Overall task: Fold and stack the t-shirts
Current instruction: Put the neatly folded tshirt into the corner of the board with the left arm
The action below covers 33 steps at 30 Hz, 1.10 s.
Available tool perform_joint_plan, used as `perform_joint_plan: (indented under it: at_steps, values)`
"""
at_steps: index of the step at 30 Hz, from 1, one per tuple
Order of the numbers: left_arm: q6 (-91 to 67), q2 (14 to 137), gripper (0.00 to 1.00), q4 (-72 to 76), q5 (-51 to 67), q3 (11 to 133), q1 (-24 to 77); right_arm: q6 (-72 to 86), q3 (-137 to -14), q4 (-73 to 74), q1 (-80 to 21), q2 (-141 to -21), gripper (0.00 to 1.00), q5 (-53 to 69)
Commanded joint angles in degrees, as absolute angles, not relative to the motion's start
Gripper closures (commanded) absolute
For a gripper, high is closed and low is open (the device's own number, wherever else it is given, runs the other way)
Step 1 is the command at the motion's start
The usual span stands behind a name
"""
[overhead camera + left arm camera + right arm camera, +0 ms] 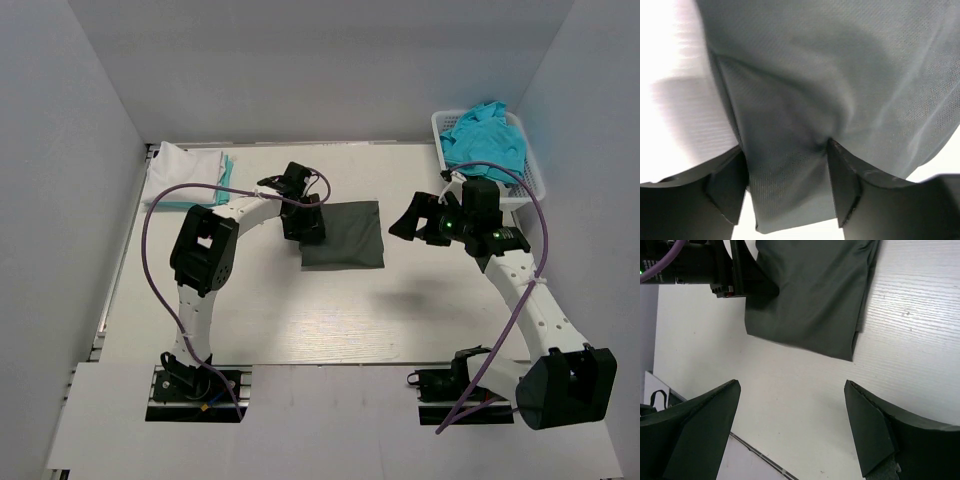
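Observation:
A dark charcoal t-shirt (345,233), folded into a rectangle, lies on the table's middle. My left gripper (303,228) sits on its left edge. In the left wrist view the shirt (840,75) fills the frame and the gripper (785,150) is open, its fingers (845,185) wide apart astride the cloth, which puckers at the right fingertip. My right gripper (405,222) is open and empty, hovering just right of the shirt. The right wrist view shows the shirt (810,295), my left gripper (740,275) on it, and bare table between the right gripper's (790,385) fingers.
A folded white t-shirt (182,175) lies on a teal one (228,165) at the back left. A white lattice basket (535,180) at the back right holds crumpled turquoise shirts (485,135). Grey walls enclose the table.

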<state>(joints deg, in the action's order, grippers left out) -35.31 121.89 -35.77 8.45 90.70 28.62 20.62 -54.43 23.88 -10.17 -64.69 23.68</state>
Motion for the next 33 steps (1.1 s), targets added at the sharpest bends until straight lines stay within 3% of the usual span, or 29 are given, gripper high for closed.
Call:
perform_joint_plan:
  at_steps: [1,7,8,10,22,33]
  values:
    - [-35.95,125.06,0.30,-34.54,7.65,89.63,31.28,20.83,-53.35,25.66,-9.85,-62.05,0.10,20.22]
    - [-34.11,130.25,0.62,-42.01,2.12,96.42,31.82,21.36,-53.35,28.21,-9.76,-58.90,0.10,15.57]
    - [-33.41,130.25,0.78,-42.62,1.07,97.11,31.82,21.36,-53.35,28.30,-9.84,-58.54,0.10,14.51]
    - [-31.48,130.25,1.00,-44.02,-0.78,98.95,31.82,20.83,-53.53,28.91,-9.84,-58.01,0.10,13.45]
    - [-9.32,121.21,1.00,-49.31,-23.09,110.48,28.22,19.34,-54.40,29.53,-9.93,-60.29,0.10,11.52]
    - [0.60,119.45,1.00,-49.84,-29.70,116.46,21.36,15.03,-64.95,34.89,-9.93,-66.35,0.10,7.47]
